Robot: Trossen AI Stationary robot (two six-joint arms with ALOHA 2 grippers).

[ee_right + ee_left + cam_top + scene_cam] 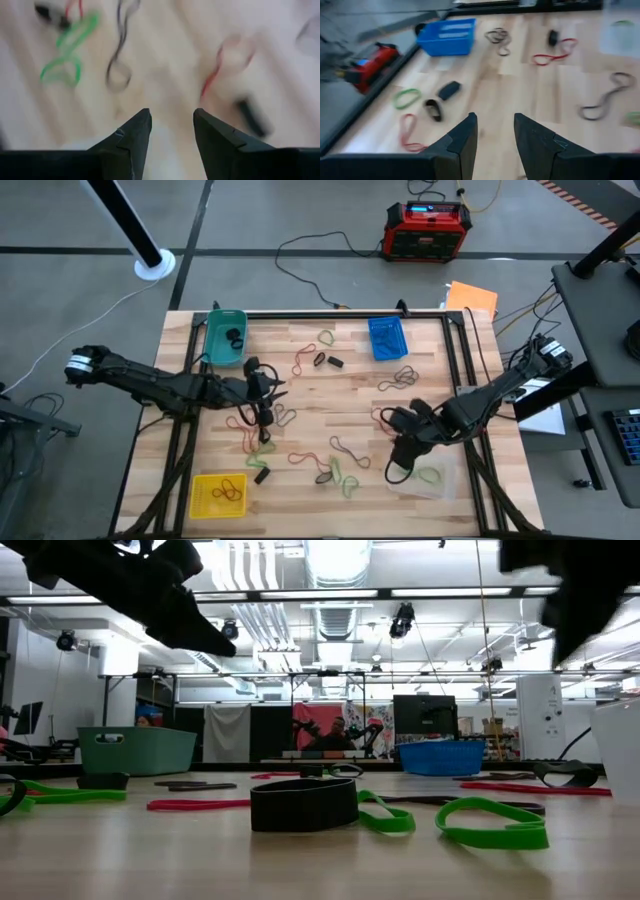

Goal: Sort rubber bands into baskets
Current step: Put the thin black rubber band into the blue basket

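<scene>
This is looking like a big robot lab or workshop. Long ceiling lights and pipes are running overhead at the top, a screen is standing mid-frame, and cables are lying across the grey floor.

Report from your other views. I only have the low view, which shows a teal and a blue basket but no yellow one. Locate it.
Observer: In the high view, the yellow basket sits at the lower-left corner of the table, on the left arm's side, with a red band in it.
Operator: Give me the teal basket's contents.
Observer: The teal basket holds black rubber bands.
Operator: Check both pincers.
Observer: In the wrist views, the left pincer and the right pincer are both open, with nothing between their fingers.
</scene>
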